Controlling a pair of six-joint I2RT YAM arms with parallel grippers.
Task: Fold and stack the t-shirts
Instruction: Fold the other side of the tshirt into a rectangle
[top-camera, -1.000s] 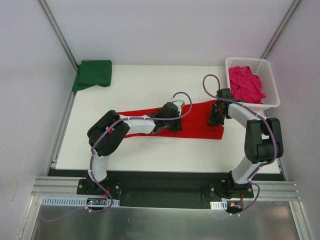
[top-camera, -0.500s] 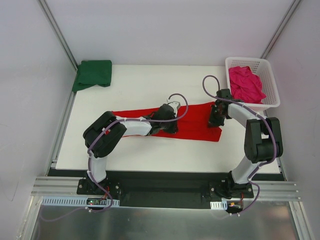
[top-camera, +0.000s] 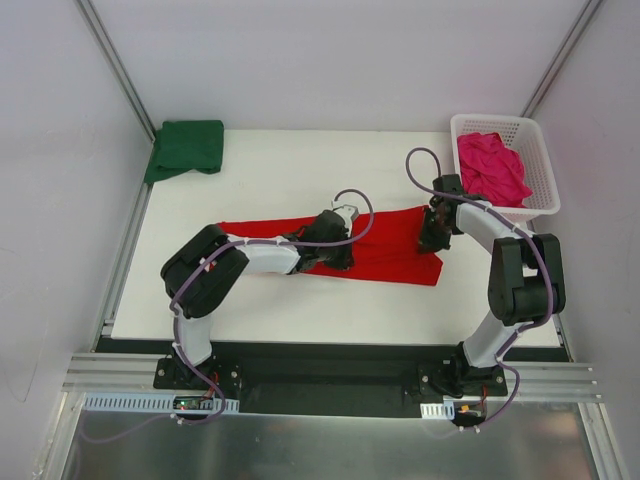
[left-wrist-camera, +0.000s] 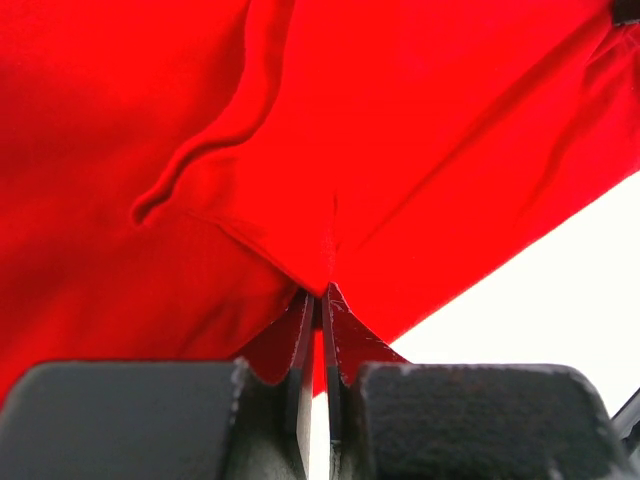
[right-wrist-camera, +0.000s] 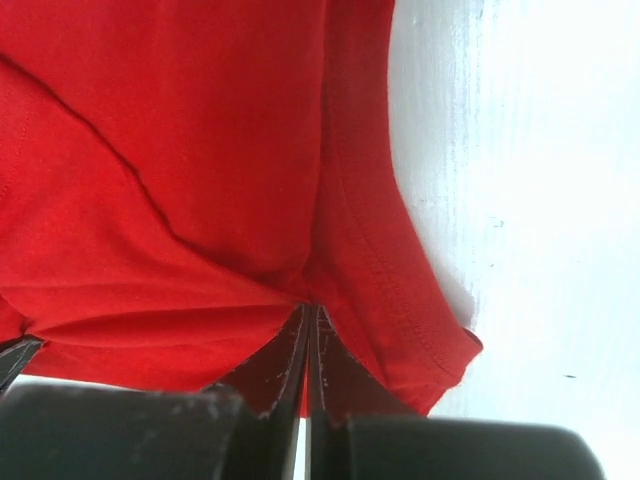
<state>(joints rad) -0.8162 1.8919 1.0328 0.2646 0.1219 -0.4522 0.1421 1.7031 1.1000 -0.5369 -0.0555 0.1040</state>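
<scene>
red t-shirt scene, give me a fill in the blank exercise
The left claw and right claw are both ____ on the bright red cloth t-shirt.
The folded dark green cloth t-shirt lies at the white table's far ____ corner.
The magenta-pink cloth t-shirt lies ____ the white plastic lattice basket.
Missing words: shut, left, inside

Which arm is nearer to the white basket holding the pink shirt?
Right. The right arm holds the red t-shirt's end just left of the basket; the left arm holds the shirt near mid-table, farther left.
</scene>
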